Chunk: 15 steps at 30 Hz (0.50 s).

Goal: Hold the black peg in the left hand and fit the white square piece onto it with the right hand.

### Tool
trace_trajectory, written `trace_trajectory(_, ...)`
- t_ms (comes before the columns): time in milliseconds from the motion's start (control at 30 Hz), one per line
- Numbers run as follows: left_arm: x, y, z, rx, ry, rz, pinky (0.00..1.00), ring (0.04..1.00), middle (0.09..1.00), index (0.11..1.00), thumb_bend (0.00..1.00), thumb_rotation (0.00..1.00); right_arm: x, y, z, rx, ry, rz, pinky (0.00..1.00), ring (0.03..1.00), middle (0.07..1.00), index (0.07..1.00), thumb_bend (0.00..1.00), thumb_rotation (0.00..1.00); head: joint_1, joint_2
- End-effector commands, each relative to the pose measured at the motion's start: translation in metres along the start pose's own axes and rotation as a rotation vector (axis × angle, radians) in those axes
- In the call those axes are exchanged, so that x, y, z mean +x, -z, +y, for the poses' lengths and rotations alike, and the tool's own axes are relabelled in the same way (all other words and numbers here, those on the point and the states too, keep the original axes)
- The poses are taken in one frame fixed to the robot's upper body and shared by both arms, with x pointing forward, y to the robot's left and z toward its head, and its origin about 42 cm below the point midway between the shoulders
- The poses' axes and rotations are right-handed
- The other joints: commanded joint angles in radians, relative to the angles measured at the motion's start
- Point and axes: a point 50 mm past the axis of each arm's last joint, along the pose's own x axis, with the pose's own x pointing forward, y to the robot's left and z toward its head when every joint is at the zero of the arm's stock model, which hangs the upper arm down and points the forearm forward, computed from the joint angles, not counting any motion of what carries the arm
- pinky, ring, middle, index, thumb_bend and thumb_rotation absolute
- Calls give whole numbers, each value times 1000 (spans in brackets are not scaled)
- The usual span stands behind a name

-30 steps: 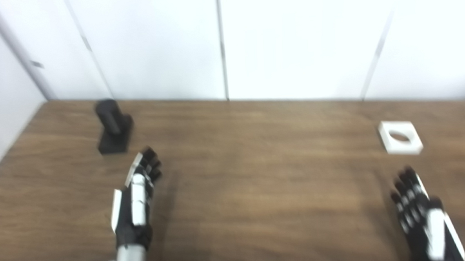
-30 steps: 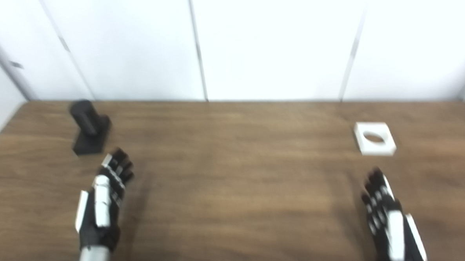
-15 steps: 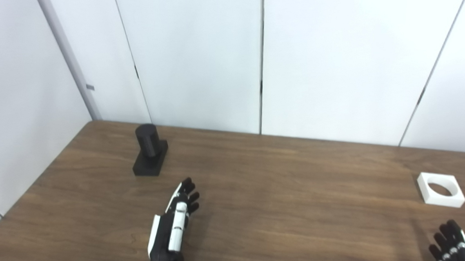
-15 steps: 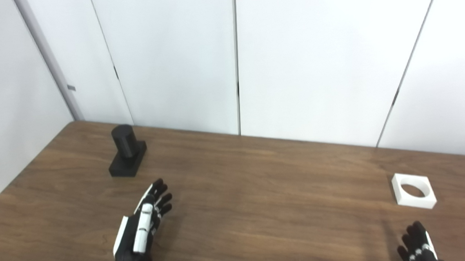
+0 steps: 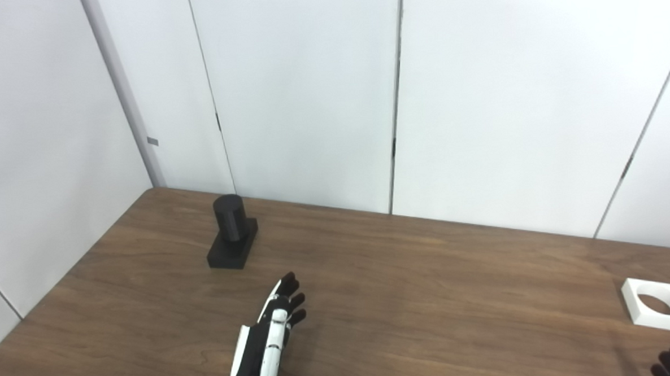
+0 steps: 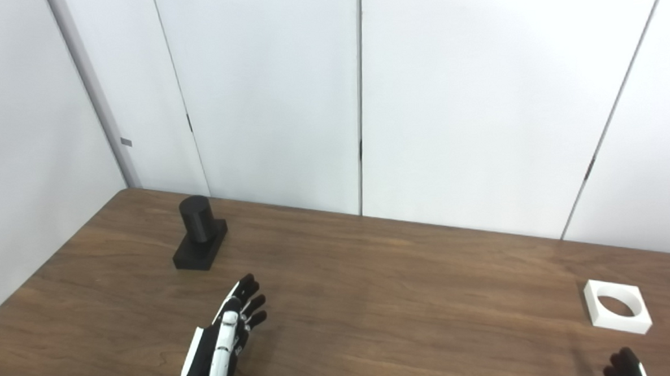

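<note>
The left hand [image 5: 268,349] sits low in the middle of the frame. Its fingers [image 5: 288,299] are stretched out and a bit spread, and it holds nothing. They point up and right, past the black peg [image 5: 230,217]. The peg stands straight up on its black base [image 5: 233,250] in the upper left of the brown counter [image 5: 430,285], near the white wall [image 5: 308,87]. Peg and hand are well apart.

The right hand [image 6: 625,366] only peeks in at the lower right corner. I see dark fingertips and no more, so I cannot tell if it is open or closed. The white square piece [image 6: 618,306] lies flat just above it, with its round hole facing up. Nothing touches it.

I think the step now is reaching. To do it well, the left hand should go to the peg, wrap around the base low down and keep the round post clear for the hole.
</note>
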Motion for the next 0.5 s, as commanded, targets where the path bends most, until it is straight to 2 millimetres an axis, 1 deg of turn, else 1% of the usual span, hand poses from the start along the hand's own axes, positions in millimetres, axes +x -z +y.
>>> trace_trajectory(0, -34, 13, 0, -15, -53, 58, 870, 903, 938, 936, 442, 939, -11, 21, -3, 10, 4, 51, 1000, 1000, 1000, 1000, 760, 1000, 1, 0)
trace_trajectory(133, -33, 14, 0, -10, -51, 62, 869, 912, 943, 939, 408, 926, -11, 21, -3, 5, 2, 52, 1000, 1000, 1000, 1000, 756, 1000, -2, 1)
trace_trajectory(233, -31, 16, 2, 21, -53, 64, 869, 913, 940, 936, 403, 814, -10, 23, -2, 11, 4, 58, 1000, 1000, 1000, 1000, 770, 1000, -13, -11)
trace_trajectory(267, -30, 15, 2, 43, -51, 61, 868, 907, 936, 938, 394, 715, -10, 24, -2, 13, 4, 57, 1000, 1000, 1000, 1000, 770, 1000, -13, -11)
trace_trajectory(300, -30, 14, 2, 69, -52, 57, 863, 901, 933, 939, 390, 637, -10, 24, -2, 15, 3, 56, 1000, 1000, 1000, 1000, 772, 1000, -13, -11)
trace_trajectory(367, -31, 7, 4, 158, -55, 51, 860, 892, 923, 934, 410, 420, -9, 24, -2, 20, 6, 55, 1000, 1000, 1000, 1000, 778, 1000, -13, -11)
trace_trajectory(433, -28, -6, 7, 247, -73, 27, 875, 919, 939, 933, 438, 281, -8, 24, -2, 13, 7, 54, 1000, 1000, 1000, 1000, 780, 1000, -20, -10)
trace_trajectory(467, -26, -12, 9, 287, -85, 12, 856, 910, 936, 932, 458, 268, -7, 24, -2, 7, 6, 54, 1000, 1000, 1000, 1000, 782, 1000, -20, -10)
